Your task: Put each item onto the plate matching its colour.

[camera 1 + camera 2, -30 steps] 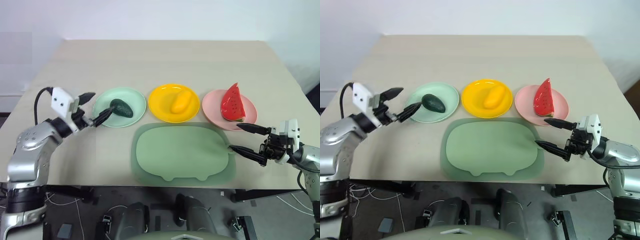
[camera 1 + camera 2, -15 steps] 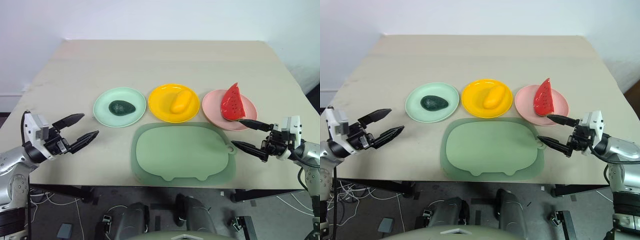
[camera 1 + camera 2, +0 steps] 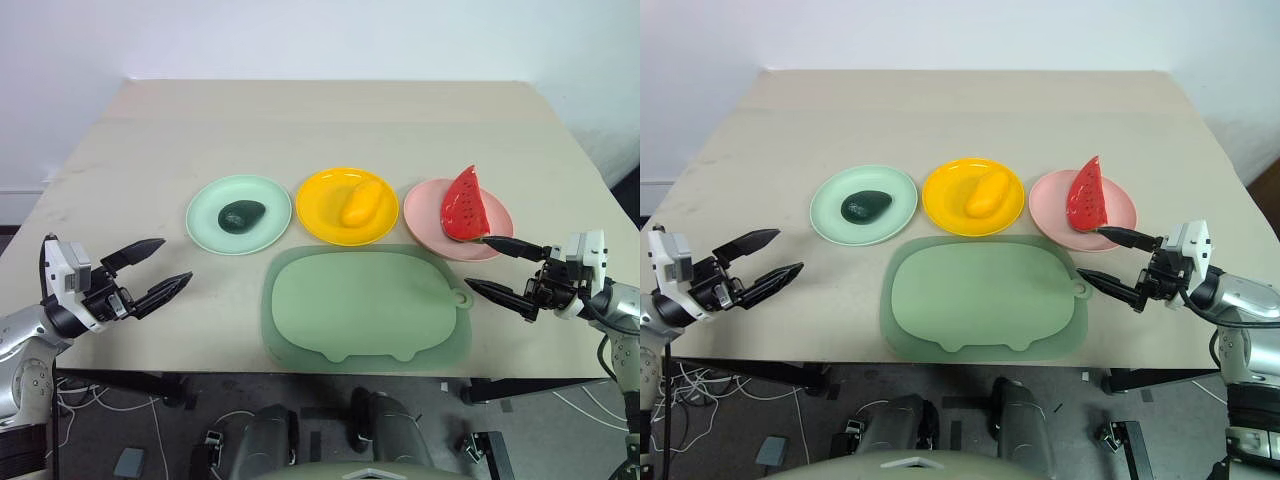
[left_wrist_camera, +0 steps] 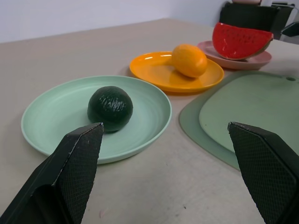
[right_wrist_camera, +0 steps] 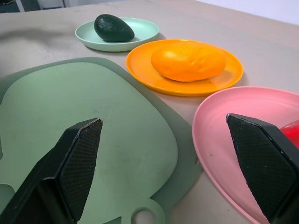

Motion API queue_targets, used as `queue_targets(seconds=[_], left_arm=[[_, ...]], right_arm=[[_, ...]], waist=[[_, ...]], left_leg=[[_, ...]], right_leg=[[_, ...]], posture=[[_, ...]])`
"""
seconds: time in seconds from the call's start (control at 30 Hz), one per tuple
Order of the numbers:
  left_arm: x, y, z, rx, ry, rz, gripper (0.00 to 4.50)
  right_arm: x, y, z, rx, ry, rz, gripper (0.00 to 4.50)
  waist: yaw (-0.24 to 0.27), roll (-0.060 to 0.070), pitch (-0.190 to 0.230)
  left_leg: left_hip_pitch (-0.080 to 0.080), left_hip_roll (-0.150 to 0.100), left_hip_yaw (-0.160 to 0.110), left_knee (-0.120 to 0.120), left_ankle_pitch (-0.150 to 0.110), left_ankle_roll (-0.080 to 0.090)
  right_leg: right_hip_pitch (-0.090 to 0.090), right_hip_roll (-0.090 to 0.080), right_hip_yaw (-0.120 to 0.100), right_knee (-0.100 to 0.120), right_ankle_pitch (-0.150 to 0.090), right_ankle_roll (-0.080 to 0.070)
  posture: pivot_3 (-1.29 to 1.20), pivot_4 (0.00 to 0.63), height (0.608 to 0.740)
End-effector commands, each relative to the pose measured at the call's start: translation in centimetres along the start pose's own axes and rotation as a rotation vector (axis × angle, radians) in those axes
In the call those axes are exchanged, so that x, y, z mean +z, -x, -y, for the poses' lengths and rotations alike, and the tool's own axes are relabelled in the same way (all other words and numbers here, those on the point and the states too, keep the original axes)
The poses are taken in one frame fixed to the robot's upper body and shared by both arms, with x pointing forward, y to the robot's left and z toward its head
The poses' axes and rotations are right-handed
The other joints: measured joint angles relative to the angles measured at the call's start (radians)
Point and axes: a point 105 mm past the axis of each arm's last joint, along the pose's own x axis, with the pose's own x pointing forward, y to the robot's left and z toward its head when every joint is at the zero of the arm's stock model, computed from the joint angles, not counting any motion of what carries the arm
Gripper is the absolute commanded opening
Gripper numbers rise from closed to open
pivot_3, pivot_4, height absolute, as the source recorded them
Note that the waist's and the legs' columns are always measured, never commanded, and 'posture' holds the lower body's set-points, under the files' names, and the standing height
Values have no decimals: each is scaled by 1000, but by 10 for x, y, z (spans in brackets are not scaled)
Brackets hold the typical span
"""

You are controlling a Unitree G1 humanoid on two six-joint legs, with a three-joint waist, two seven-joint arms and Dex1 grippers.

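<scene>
The big pale green mat (image 3: 365,303) lies at the near edge of the table (image 3: 330,120). Behind the mat, 3 plates sit in a row. The green plate (image 3: 205,222) holds the dark avocado (image 3: 241,215). The yellow plate (image 3: 322,205) holds the mango (image 3: 362,203). The pink plate (image 3: 428,215) holds the red watermelon (image 3: 463,205). The left gripper (image 3: 158,270) is left of the mat, its fingers wide apart and holding nothing. The right gripper (image 3: 502,270) is just right of the mat, fingers wide apart too.
</scene>
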Motion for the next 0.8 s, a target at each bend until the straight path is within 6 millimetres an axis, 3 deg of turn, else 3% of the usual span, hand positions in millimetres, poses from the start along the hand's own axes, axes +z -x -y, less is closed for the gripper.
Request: queue_targets(seconds=[0.03, 0.47, 0.8], left_arm=[[9, 0, 0, 2, -42, 18, 4477], [9, -5, 4, -21, -55, 33, 4477], [-1, 8, 6, -38, -61, -10, 4477]], right_arm=[[9, 4, 6, -19, 38, 14, 4500], [7, 3, 4, -12, 33, 9, 4500], [3, 11, 5, -22, 37, -14, 4500]], waist=[[0, 0, 0], [0, 0, 0], [0, 0, 0]], left_leg=[[0, 0, 0, 0, 0, 0], [0, 0, 0, 0, 0, 0], [0, 0, 0, 0, 0, 0]], right_leg=[[0, 0, 0, 0, 0, 0], [0, 0, 0, 0, 0, 0], [0, 0, 0, 0, 0, 0]], posture=[[0, 150, 733], [0, 150, 733], [0, 150, 733]])
